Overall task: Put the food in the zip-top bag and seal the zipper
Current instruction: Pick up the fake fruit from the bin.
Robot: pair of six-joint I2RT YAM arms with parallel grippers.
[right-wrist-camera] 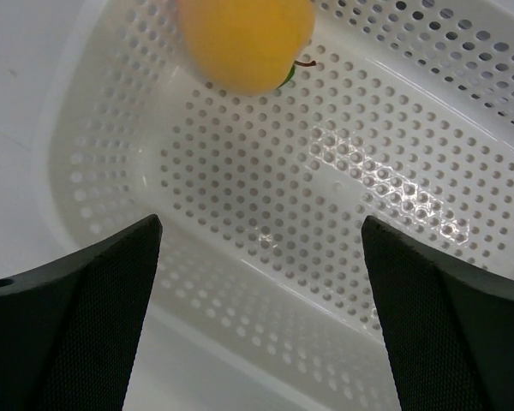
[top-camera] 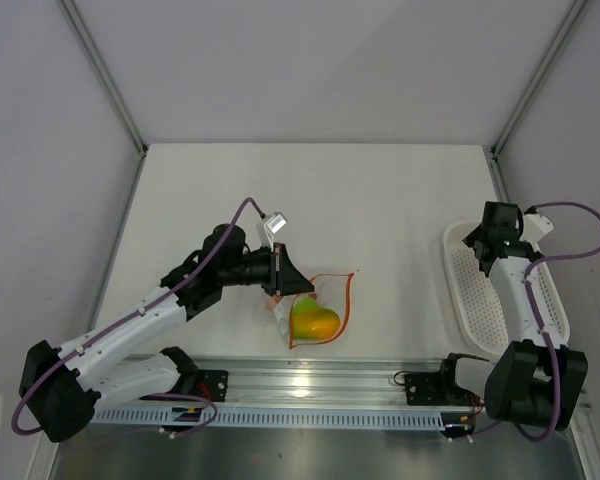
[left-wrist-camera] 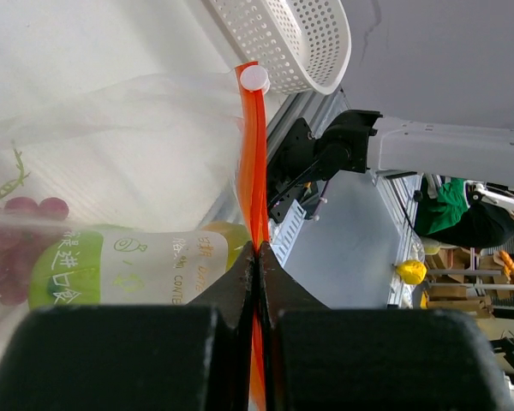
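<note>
The clear crinkly plastic zip-top bag (top-camera: 330, 295) lies on the white counter (top-camera: 380, 200) near its front edge, between the two arms. Inside it rests a rounded green-and-yellow toy fruit (top-camera: 313, 320). The left wrist view also shows a cluster of small dark red grapes printed on the bag, at the left of that view. The left hand (left-wrist-camera: 258, 261) is clenched tight on the thin orange-red zipper strip (left-wrist-camera: 255, 154) along the bag's mouth, its black fingers pressed together with the strip between them. A small round white tab (left-wrist-camera: 254, 79) sits at the strip's far end. Well apart, at the counter's right edge, stands the white perforated plastic basket (right-wrist-camera: 385, 171). A yellow-orange rounded toy fruit (right-wrist-camera: 244, 38) lies in it. The right hand (right-wrist-camera: 259, 224) hovers over the basket, released, with its fingers spread wide and grasping nothing.
</note>
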